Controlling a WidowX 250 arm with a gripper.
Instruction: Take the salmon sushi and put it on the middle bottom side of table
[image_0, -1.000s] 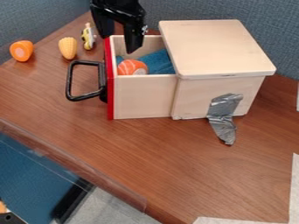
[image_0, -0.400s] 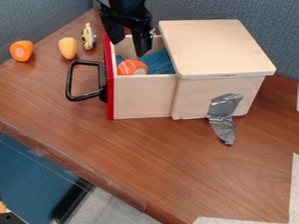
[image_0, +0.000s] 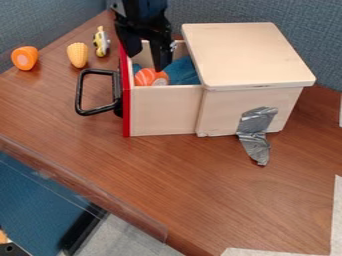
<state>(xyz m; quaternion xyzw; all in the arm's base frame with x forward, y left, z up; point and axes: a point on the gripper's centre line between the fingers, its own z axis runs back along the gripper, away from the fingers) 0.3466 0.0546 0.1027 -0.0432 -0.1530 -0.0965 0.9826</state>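
One open drawer (image_0: 165, 111) holds salmon sushi (image_0: 150, 77); blue cloth (image_0: 182, 71).

"What's the box (image_0: 247, 55) made of?"
"Pale wood, smooth and matt. The tape (image_0: 254, 132) on it looks silvery, wrinkled and shiny."
"And the table (image_0: 200, 185)?"
"Brown wood grain, smooth, with a soft sheen."
"The drawer handle (image_0: 79, 92)?"
"Black and glossy. Metal or plastic, I can't tell."
"And that wall panel (image_0: 227, 10)?"
"Cloth-covered, matt, a bit rough."
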